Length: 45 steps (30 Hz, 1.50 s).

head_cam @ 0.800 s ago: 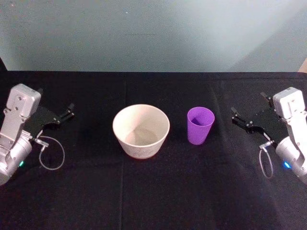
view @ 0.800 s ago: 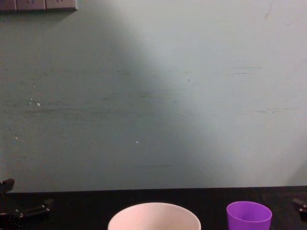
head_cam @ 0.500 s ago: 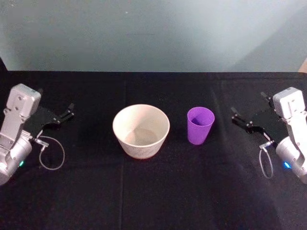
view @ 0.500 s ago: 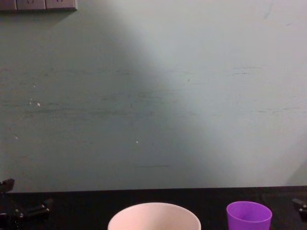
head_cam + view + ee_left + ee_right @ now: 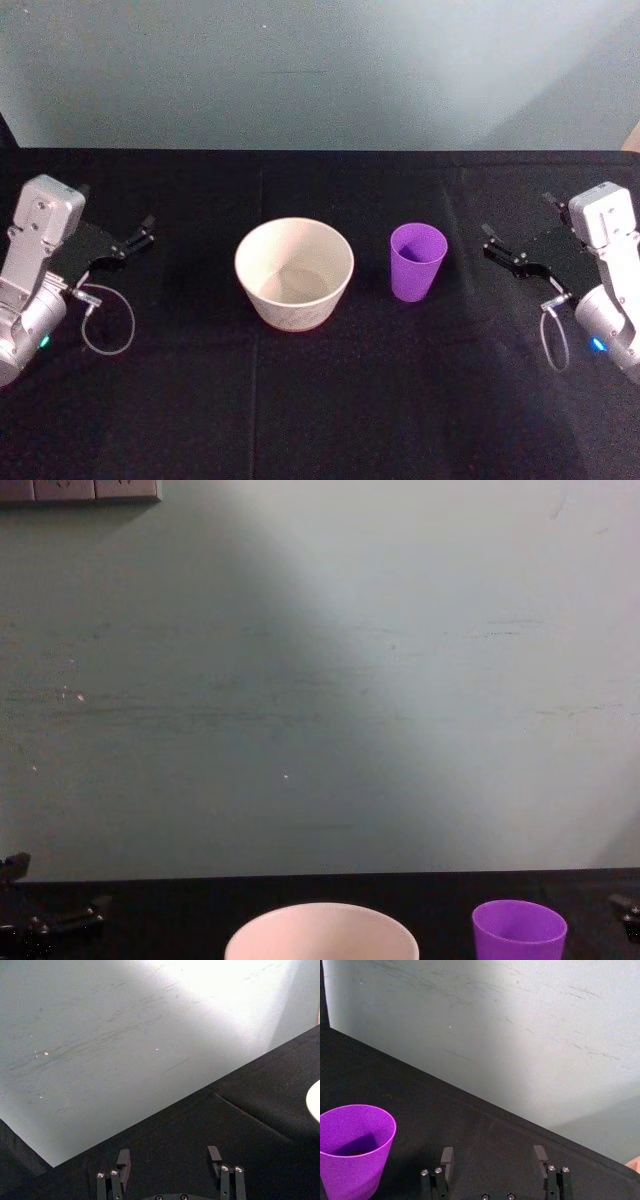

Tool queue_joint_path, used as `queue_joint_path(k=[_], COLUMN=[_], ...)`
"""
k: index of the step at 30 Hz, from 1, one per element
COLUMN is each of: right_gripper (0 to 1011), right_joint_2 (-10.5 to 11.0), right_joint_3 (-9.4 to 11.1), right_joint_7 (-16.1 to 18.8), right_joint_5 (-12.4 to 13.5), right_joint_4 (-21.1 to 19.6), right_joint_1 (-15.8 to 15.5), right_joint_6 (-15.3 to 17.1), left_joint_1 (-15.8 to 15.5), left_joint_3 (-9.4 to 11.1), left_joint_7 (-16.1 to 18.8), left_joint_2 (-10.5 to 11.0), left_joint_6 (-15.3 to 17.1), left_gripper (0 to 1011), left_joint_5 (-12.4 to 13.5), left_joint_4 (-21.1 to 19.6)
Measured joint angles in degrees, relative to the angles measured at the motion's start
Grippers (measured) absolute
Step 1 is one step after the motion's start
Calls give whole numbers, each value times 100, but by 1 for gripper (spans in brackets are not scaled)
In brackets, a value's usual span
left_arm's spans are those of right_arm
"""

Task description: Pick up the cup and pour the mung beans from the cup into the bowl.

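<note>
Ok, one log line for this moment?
stage: before grasp | purple cup: upright, right of white bowl, untouched | right gripper: open, right of cup | left gripper: open, parked far left

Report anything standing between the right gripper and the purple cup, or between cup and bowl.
Nothing visible does: only black cloth lies between the open right gripper and the small purple plastic cup, and between it and the wide white bowl. The left gripper sits parked far left.
</note>
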Motion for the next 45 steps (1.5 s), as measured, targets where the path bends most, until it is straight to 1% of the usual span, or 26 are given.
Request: queue_joint_path(k=[31,36,37,45], right_gripper=[1003,1003,1003,1003], right_joint_2=[0,-3,-2,-9], right_joint_3=[1,60,98,184], right_joint_7=[0,-4,-9,37], right_joint_5=[0,-55,-78,-101], right_joint_4=[0,-84,-153,-361], right_joint_1=[0,-116,-210,-496], right_joint_6=[0,-5,-6,-52], left_joint_1=[0,0,0,0], left_joint_3=[0,0,0,0], left_joint_7=[0,0,0,0], left_joint_2=[0,0,0,0], left_joint_6=[0,0,0,0], left_gripper=[1000,1000,1000,1000], left_joint_5=[0,0,0,0], left_joint_4=[0,0,0,0])
